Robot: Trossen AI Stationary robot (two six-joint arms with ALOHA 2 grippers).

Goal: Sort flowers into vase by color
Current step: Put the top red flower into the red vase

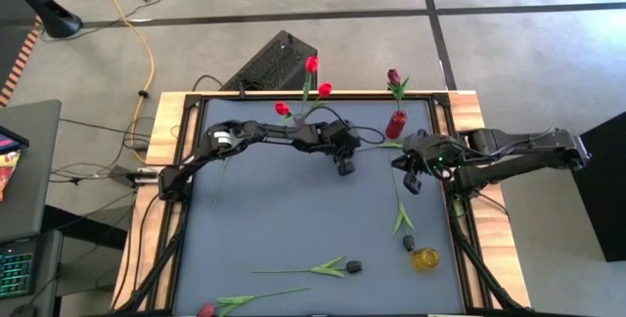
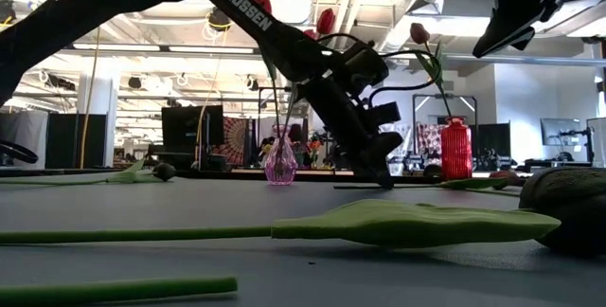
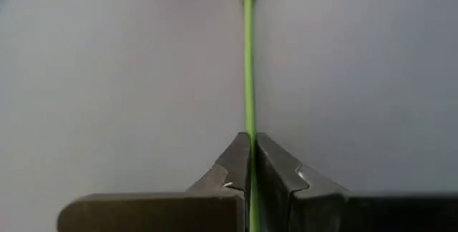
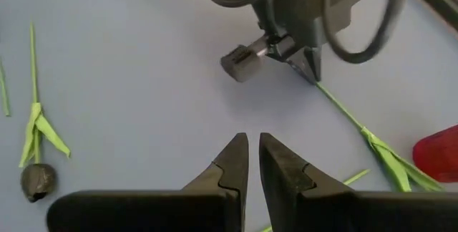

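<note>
Grey surface (image 1: 293,219) carries two vases at its far edge: a clear pink vase (image 2: 280,161) already holding bright red tulips (image 1: 312,64), and a red vase (image 1: 396,123) holding one dark maroon tulip (image 1: 393,77). More tulips lie loose near the front edge, among them a dark-headed one (image 1: 354,267).

Left gripper (image 1: 344,167) is down at the surface near the middle rear, jaws clamped on a thin green stem (image 3: 248,67); the flower's head is not visible in the wrist view, so its colour cannot be told. Right gripper (image 1: 412,182) hovers beside the red vase, jaws nearly together, holding nothing.

Risks, as judged: the grip is on a thin stem, so the flower may swivel or slip on lifting. The standing blooms crowd the vase mouths, and a swinging stem could knock a vase over.
</note>
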